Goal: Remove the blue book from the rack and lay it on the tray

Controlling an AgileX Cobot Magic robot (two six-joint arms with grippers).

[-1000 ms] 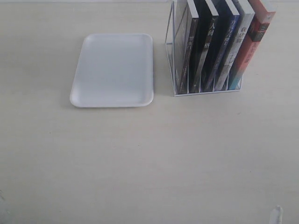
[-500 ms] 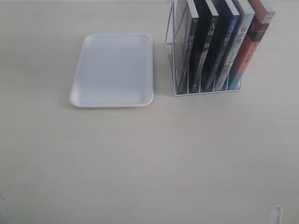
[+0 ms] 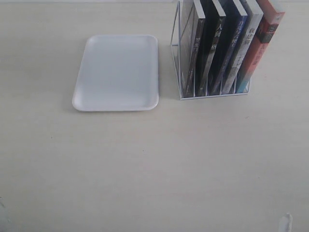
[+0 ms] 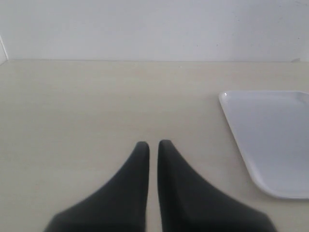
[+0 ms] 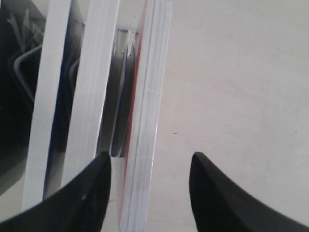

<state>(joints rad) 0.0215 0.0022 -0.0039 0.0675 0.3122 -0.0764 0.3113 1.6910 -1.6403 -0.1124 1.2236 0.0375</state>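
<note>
The white tray (image 3: 116,72) lies flat at the left, with nothing on it. To its right the white wire rack (image 3: 179,72) holds several upright books. The blue book (image 3: 234,46) with its navy spine stands third from the left, between a black-spined book (image 3: 213,48) and a grey-spined one (image 3: 247,43). Neither gripper shows in the exterior view. My right gripper (image 5: 149,157) is open over the rack, its fingers straddling the page edge of the red-orange book (image 5: 147,96). The blue book's cover (image 5: 62,125) shows two books over. My left gripper (image 4: 153,143) is shut on nothing, above bare table beside the tray (image 4: 270,140).
The red-orange-spined book (image 3: 263,41) leans at the rack's right end. A black-spined book (image 3: 195,48) stands at its left end. A white wall (image 4: 145,29) rises behind the table's far edge. Pale table surface (image 3: 154,164) stretches in front of the tray and rack.
</note>
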